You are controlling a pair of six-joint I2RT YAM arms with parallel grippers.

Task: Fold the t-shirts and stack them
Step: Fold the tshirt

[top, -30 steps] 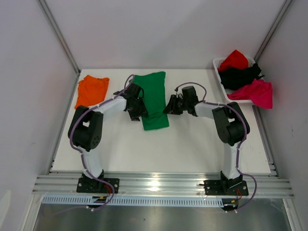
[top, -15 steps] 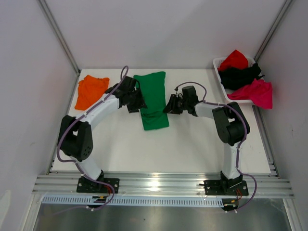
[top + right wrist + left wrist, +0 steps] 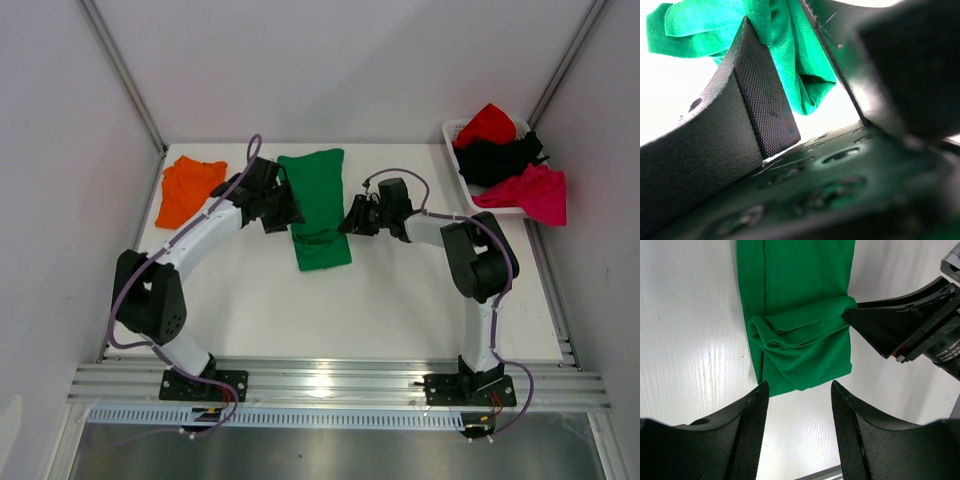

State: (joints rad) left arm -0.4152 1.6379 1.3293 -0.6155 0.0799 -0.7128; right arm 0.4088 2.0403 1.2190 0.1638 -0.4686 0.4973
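A bright green t-shirt [image 3: 318, 205], folded into a long strip, lies mid-table with a bunched crosswise fold [image 3: 790, 332] partway down. My right gripper [image 3: 349, 220] is at the strip's right edge, partly open at that fold. In the right wrist view green cloth [image 3: 790, 55] fills the gap between its fingers. My left gripper [image 3: 284, 214] hovers open by the strip's left edge. In the left wrist view it [image 3: 797, 390] has only bare table between its fingertips. An orange t-shirt [image 3: 190, 188] lies folded at the far left.
A white basket [image 3: 452, 135] at the far right corner holds red [image 3: 486, 123], black [image 3: 500, 155] and magenta [image 3: 535, 190] shirts. The table's near edge is a metal rail [image 3: 330, 380] carrying both arm bases. Walls close in on both sides.
My left arm has lifted up off the green shirt's lower left edge, its elbow swinging outward. The right gripper and the shirt have stayed put.
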